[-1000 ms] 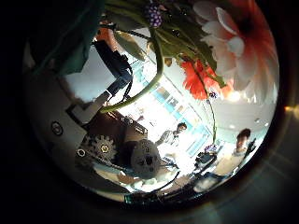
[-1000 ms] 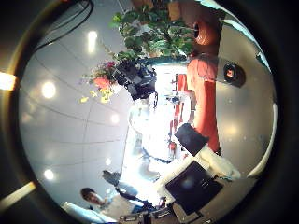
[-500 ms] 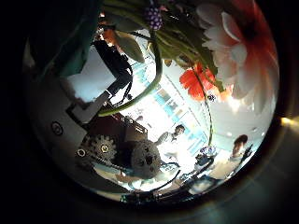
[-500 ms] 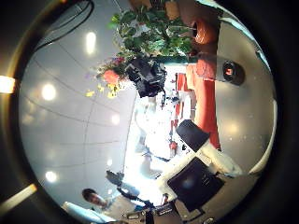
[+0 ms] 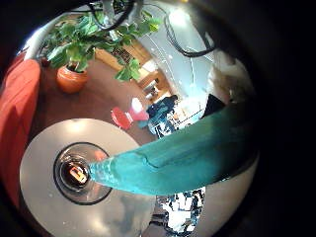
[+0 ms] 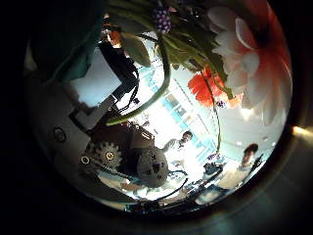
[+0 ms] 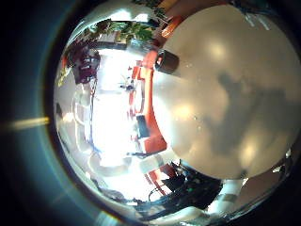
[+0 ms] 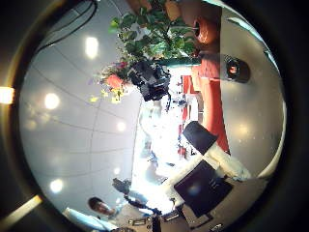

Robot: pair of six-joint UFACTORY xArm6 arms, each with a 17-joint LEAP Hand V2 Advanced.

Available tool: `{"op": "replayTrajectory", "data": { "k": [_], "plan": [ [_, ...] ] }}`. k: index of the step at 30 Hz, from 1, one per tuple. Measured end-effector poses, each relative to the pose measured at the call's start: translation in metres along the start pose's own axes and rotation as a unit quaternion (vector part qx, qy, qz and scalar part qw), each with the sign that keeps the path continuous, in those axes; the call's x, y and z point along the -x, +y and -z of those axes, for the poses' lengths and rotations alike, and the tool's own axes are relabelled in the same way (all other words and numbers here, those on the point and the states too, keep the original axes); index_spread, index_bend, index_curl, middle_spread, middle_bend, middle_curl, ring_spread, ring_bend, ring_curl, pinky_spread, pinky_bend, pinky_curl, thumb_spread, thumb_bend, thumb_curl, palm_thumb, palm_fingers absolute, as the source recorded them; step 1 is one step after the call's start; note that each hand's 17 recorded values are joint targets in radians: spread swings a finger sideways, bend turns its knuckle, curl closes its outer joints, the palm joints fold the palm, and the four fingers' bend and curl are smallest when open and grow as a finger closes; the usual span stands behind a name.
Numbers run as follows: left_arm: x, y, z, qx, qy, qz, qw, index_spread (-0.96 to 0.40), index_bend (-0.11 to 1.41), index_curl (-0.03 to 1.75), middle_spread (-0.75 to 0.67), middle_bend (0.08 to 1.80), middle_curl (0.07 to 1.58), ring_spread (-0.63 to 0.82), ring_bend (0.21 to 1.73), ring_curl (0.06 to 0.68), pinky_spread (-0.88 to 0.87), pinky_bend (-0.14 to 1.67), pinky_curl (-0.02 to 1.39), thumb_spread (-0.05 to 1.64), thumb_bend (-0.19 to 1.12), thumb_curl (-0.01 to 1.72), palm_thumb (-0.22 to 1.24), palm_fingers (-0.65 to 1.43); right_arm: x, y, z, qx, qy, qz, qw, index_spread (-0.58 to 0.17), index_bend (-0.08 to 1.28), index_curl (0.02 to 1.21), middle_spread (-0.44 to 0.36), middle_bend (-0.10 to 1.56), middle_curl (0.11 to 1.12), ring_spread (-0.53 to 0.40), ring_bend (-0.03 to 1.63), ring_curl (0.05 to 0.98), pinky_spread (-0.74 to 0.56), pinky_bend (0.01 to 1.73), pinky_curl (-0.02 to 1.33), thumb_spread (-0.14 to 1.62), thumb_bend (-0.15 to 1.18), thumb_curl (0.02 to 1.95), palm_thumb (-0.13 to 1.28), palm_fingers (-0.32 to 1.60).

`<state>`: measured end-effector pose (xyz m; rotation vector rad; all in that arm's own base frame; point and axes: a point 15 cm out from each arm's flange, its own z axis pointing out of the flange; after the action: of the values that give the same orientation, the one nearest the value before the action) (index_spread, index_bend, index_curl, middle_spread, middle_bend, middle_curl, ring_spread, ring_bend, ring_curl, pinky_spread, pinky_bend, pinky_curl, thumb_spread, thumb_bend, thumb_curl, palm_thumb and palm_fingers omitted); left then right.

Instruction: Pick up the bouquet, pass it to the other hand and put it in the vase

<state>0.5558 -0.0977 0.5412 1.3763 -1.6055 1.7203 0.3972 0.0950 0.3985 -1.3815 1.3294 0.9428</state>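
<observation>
Since the earlier frames little has moved: the bouquet (image 6: 230, 49) remains close against the left palm, and the left hand (image 8: 150, 77) still clasps it aloft. Right hand's (image 8: 208, 179) finger posture cannot be told. The vase (image 5: 81, 173) stands on the table (image 5: 44, 193).

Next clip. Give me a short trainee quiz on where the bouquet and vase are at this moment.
1. True or false: the bouquet already stands in the vase.
2. Which palm is the bouquet close against? A: the left robot hand. B: the right robot hand. C: neither.
3. Fill in: the vase stands upright on the round ___.

Key
1. False: the vase's mouth is empty and the bouquet is held above the table.
2. A: wrap and flowers fill the left palm views, while the right thumb side view shows the bouquet small and far off.
3. table
</observation>
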Motion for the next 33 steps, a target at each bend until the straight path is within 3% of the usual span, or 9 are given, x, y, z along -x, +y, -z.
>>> {"op": "replayTrajectory", "data": {
  "k": [21, 25, 26, 27, 28, 29, 31, 33],
  "plan": [
    [0.022, 0.007, -0.005, 0.008, -0.005, 0.006, 0.9999, -0.71, 0.46, 1.5, -0.6, 1.01, 1.13, -0.41, 1.53, 0.55, -0.68, 1.07, 1.17, 1.17, 0.07, 1.0, 1.07, 1.01, -0.001, 0.001, 0.002, 0.0, -0.003, -0.001, 1.0, -0.31, 0.17, 0.29, 0.013, 0.27, 0.35, 0.119, 0.63, 0.214, 0.47, 0.75, 0.25, 1.03, -0.02, 0.52, 0.75, 0.2],
    [0.032, 0.001, -0.009, 0.004, 0.005, 0.011, 0.9999, -0.69, 0.39, 1.5, -0.59, 0.98, 1.12, -0.41, 1.47, 0.527, -0.69, 1.04, 1.11, 1.08, -0.05, 0.93, 0.92, 0.98, -0.003, 0.001, 0.003, -0.001, -0.004, -0.005, 1.0, -0.31, 0.17, 0.3, 0.013, 0.26, 0.35, 0.109, 0.62, 0.211, 0.47, 0.74, 0.24, 1.03, -0.02, 0.52, 0.75, 0.21],
    [0.035, 0.001, -0.01, 0.006, 0.007, 0.011, 0.9999, -0.69, 0.37, 1.49, -0.59, 0.99, 1.11, -0.42, 1.43, 0.519, -0.69, 1.02, 1.09, 1.07, -0.07, 0.91, 0.88, 0.94, -0.005, 0.0, 0.003, 0.0, -0.005, -0.007, 1.0, -0.311, 0.17, 0.3, 0.013, 0.26, 0.35, 0.108, 0.62, 0.21, 0.47, 0.74, 0.24, 1.03, -0.02, 0.52, 0.75, 0.21],
    [0.038, 0.003, -0.011, 0.011, 0.01, 0.011, 0.9998, -0.67, 0.44, 1.48, -0.55, 0.94, 1.1, -0.33, 1.12, 0.494, -0.57, 0.6, 1.06, 1.02, -0.15, 0.82, 0.65, 0.07, -0.005, 0.0, 0.003, 0.0, -0.005, -0.007, 1.0, -0.311, 0.17, 0.3, 0.013, 0.26, 0.35, 0.107, 0.62, 0.209, 0.47, 0.74, 0.24, 1.03, -0.02, 0.52, 0.75, 0.22],
    [0.04, 0.008, -0.013, 0.02, 0.017, 0.01, 0.9996, -0.66, 0.47, 1.46, -0.48, 0.8, 1.08, -0.22, 1.07, 0.524, -0.48, 0.54, 1.07, 1.01, -0.15, 0.79, 0.58, -0.17, -0.005, 0.001, 0.002, 0.001, -0.005, -0.007, 1.0, -0.312, 0.18, 0.3, 0.013, 0.26, 0.35, 0.106, 0.62, 0.208, 0.47, 0.74, 0.23, 1.03, -0.02, 0.52, 0.75, 0.22],
    [0.044, 0.014, -0.015, 0.031, 0.025, 0.016, 0.9991, -0.58, 0.31, 1.38, -0.26, 0.5, 0.98, 0.01, 0.96, 0.423, -0.3, 0.43, 1.01, 0.98, -0.14, 0.72, 0.44, -0.39, -0.005, 0.001, 0.002, 0.001, -0.005, -0.007, 1.0, -0.309, 0.17, 0.3, 0.013, 0.26, 0.35, 0.105, 0.61, 0.208, 0.47, 0.73, 0.23, 1.03, -0.02, 0.52, 0.75, 0.22],
    [0.052, 0.025, -0.015, 0.054, 0.043, 0.035, 0.997, -0.46, 0.04, 1.26, -0.04, 0.31, 0.87, 0.2, 0.87, 0.308, -0.07, 0.34, 0.92, 0.95, -0.12, 0.63, 0.28, -0.45, -0.005, 0.001, 0.003, 0.001, -0.005, -0.007, 1.0, -0.305, 0.18, 0.31, 0.007, 0.26, 0.35, 0.105, 0.61, 0.207, 0.47, 0.73, 0.23, 1.03, -0.02, 0.52, 0.75, 0.24],
    [0.064, 0.034, -0.009, 0.076, 0.057, 0.061, 0.9936, -0.34, -0.02, 1.15, 0.16, 0.21, 0.78, 0.33, 0.81, 0.261, 0.13, 0.29, 0.84, 0.93, -0.09, 0.57, 0.21, -0.41, -0.005, 0.001, 0.003, 0.001, -0.006, -0.006, 1.0, -0.304, 0.18, 0.31, 0.004, 0.26, 0.35, 0.099, 0.61, 0.206, 0.47, 0.72, 0.22, 1.03, -0.03, 0.51, 0.73, 0.24]
  ]
}}
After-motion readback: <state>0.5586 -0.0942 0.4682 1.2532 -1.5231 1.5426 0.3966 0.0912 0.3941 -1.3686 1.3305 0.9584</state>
